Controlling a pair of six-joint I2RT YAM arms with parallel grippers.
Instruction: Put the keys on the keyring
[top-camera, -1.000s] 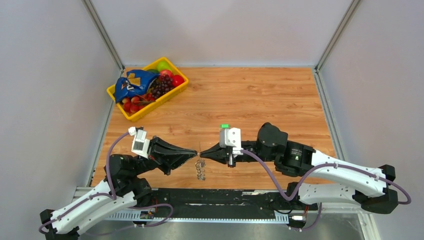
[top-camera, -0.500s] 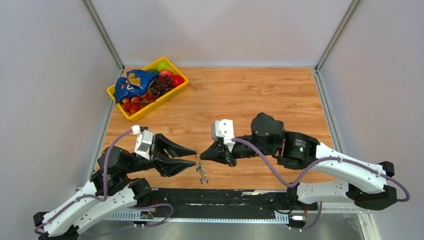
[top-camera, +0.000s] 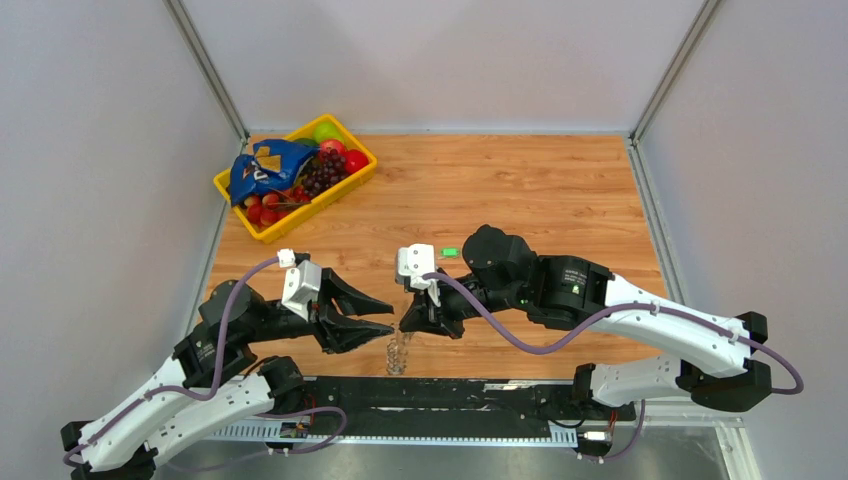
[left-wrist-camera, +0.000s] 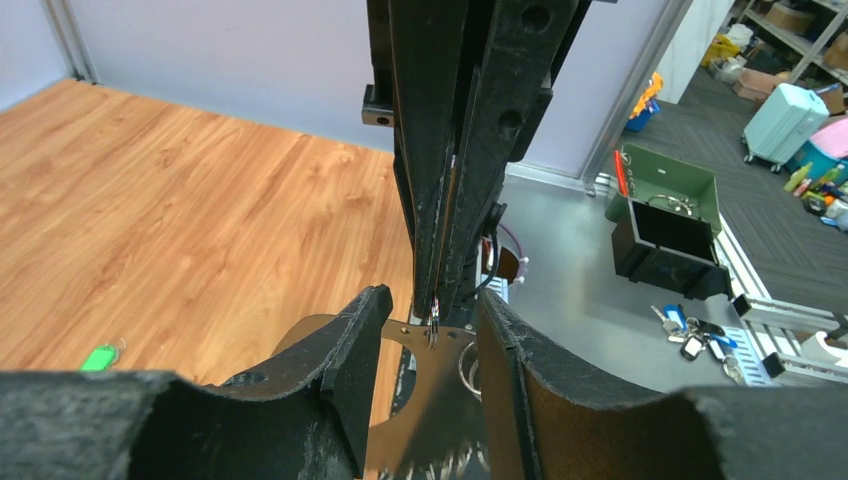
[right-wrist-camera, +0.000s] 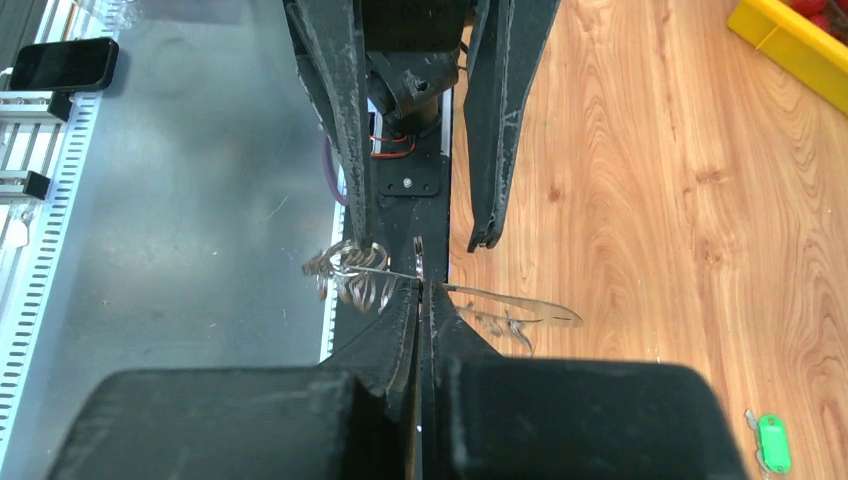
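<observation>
In the top external view, the left gripper (top-camera: 390, 318) was seen spread wide and empty, pointing right. The right gripper (top-camera: 407, 327) pointed down and left just in front of it, pinched onto the top of the keyring (top-camera: 398, 353). The keyring hung below those tips over the near edge of the table (top-camera: 520, 190). The green key (top-camera: 449, 251) lay flat on the wood, far and to the right of the ring, beside the right wrist and apart from both grippers. A yellow fruit basket (top-camera: 318, 207) stood at the far left.

In the left wrist view, the left gripper (left-wrist-camera: 432, 300) was shown with its jaws parted. The right gripper (left-wrist-camera: 432, 320) came down between them, closed on the keyring (left-wrist-camera: 425, 400). The ring's grey band filled the gap low between the jaws, and contact with them could not be judged. The green key (left-wrist-camera: 98, 357) was seen well off to the left on the wood.

In the right wrist view, the right gripper (right-wrist-camera: 420, 290) was clamped on the keyring (right-wrist-camera: 350, 272), which was seen nearly edge-on with its long axis running across the picture. The left gripper (right-wrist-camera: 420, 240) stood open just beyond it. The green key (right-wrist-camera: 773, 443) lay at the bottom right corner.

A handover to the left gripper was judged likely. The right arm was judged the nearer one to the key.
</observation>
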